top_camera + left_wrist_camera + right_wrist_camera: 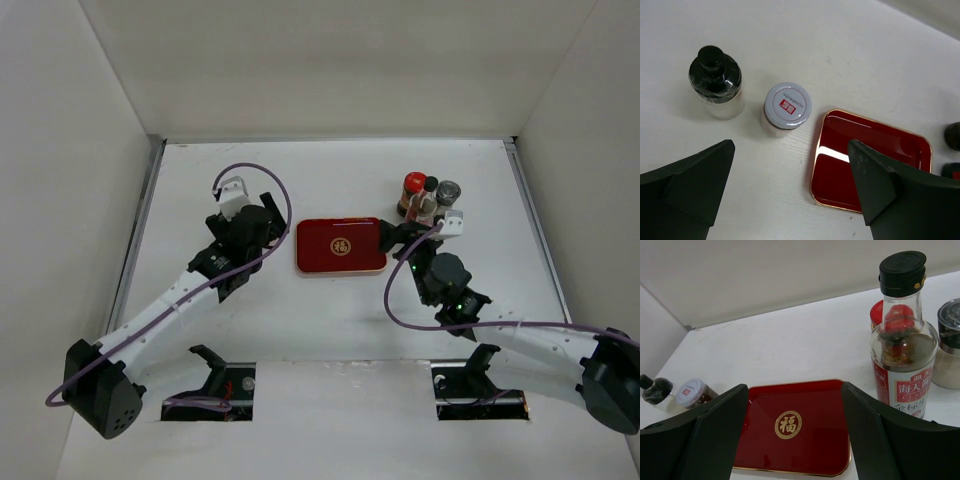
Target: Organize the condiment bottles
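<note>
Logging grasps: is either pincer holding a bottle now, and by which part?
Nothing is held: the left pincer and the right pincer both stand open, with no bottle between the jaws.

Red tray (341,245) with gold emblem lies flat on white table (330,180)

Nothing gripped: left fingers (687,192) spread wide, right fingers (702,435) parted.

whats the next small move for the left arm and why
Probably lower the left end effector onto the pale-lidded jar: its jaws stand open with nothing held, and the jar stands upright just ahead of their gap, beside the red tray.
</note>
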Motion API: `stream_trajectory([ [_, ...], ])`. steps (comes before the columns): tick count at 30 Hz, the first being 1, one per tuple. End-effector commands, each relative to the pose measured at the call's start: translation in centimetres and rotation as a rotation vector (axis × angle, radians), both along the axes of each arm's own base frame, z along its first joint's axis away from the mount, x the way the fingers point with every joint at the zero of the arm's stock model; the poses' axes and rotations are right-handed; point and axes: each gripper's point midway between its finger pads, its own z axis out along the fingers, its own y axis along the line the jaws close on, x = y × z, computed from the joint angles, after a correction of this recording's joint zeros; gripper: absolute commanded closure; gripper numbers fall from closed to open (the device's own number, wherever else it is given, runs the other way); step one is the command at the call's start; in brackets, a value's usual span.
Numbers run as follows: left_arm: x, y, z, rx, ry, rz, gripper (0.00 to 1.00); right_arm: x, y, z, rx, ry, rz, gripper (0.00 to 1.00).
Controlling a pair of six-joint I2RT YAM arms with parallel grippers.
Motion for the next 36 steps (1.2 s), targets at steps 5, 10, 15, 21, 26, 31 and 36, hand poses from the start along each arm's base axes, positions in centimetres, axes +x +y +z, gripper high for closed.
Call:
stream_trajectory([
  [5,0.1,2.3,2.9,-0.062,-0.11,0.044,0.0,0.3,0.0,1.8,0.06,-0.041,-0.013,0.18],
  [10,0.9,5.2,4.3,-0.016,-0.168,0.13,0.0,0.2,0.1,1.8,0.059,-0.044,-0.006,0.28],
  [15,1.4,9.3,4.4,0.091,-0.152,0.254,0.0,0.0,0.5,2.1,0.04,-0.036,0.012,0.75],
  [21,3.2,9.6,1.4,0.116,-0.086,0.237,0.37,0.1,0.8,1.9,0.034,-0.03,0.018,0.56],
  [26,5.1,9.1,-1.4,0.13,-0.026,0.228,0.22,0.3,1.4,1.5,0.022,-0.022,0.029,0.47],
  [31,7.2,8.5,-3.0,0.121,0.005,0.214,0.2,0.5,2.1,0.8,0.001,-0.01,0.048,0.4],
  [36,8.4,8.8,-4.5,0.125,0.032,0.241,0.29,0.4,2.6,0.7,-0.012,-0.011,0.06,0.28],
])
